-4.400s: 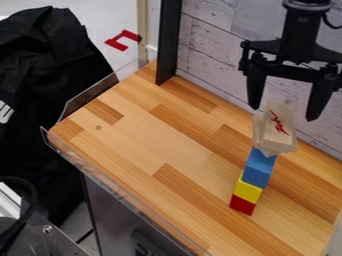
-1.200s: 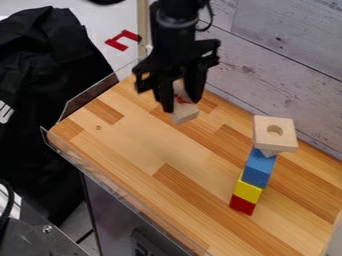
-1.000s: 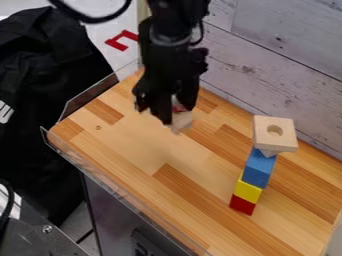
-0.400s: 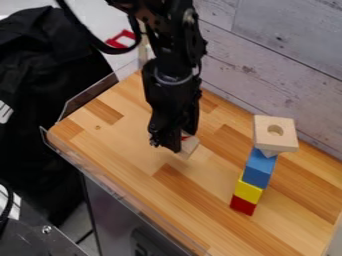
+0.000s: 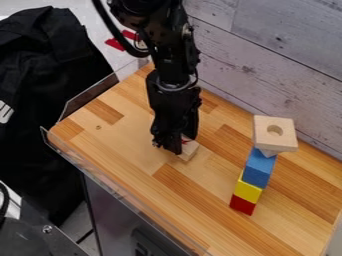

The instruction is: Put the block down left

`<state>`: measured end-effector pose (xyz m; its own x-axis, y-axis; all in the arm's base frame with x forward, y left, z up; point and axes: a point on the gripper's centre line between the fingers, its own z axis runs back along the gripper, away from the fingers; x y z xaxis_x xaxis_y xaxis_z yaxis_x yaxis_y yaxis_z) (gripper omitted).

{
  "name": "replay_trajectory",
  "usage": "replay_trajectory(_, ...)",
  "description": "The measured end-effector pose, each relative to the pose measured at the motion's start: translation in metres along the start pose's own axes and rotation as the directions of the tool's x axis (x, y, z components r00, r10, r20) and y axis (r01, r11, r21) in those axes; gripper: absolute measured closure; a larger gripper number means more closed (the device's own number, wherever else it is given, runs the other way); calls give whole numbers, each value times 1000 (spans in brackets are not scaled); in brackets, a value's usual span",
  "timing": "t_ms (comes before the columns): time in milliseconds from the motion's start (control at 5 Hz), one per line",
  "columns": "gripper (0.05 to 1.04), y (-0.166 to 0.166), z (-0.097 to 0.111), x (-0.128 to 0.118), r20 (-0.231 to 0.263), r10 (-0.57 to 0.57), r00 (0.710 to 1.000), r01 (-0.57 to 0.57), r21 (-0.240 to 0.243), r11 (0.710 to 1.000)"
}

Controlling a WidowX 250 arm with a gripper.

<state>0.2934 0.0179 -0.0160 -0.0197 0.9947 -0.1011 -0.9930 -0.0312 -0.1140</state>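
The black arm [image 5: 172, 70] hangs from the top edge, end effector [image 5: 182, 144] (likewise black) downward.

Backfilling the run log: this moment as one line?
gripper: closed on wooden block | place: low at table, image-left of block stack | release: not yet | stack: standing

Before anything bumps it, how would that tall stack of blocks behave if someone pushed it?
The stack would probably tip rather than slide together, since it stands tall on one narrow red block. The wooden piece on top might fall first, as it juts out past the blue block.
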Motion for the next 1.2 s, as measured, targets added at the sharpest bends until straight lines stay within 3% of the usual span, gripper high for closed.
replay_trajectory(400,566,-3,-6,6,-5,23,1000,-23,-6,1000)
replay_trajectory(600,514,1,-7,6,0,20,1000,-20,6,1000)
replay_trajectory(800,213,7,-5,5,-3,12,1000,-12,41,999)
replay_trajectory(1000,79,0,19,4,34,-41,999,41,12,999)
replay_trajectory(1200,83,-10,49,-1,81,-139,987,140,-10,990)
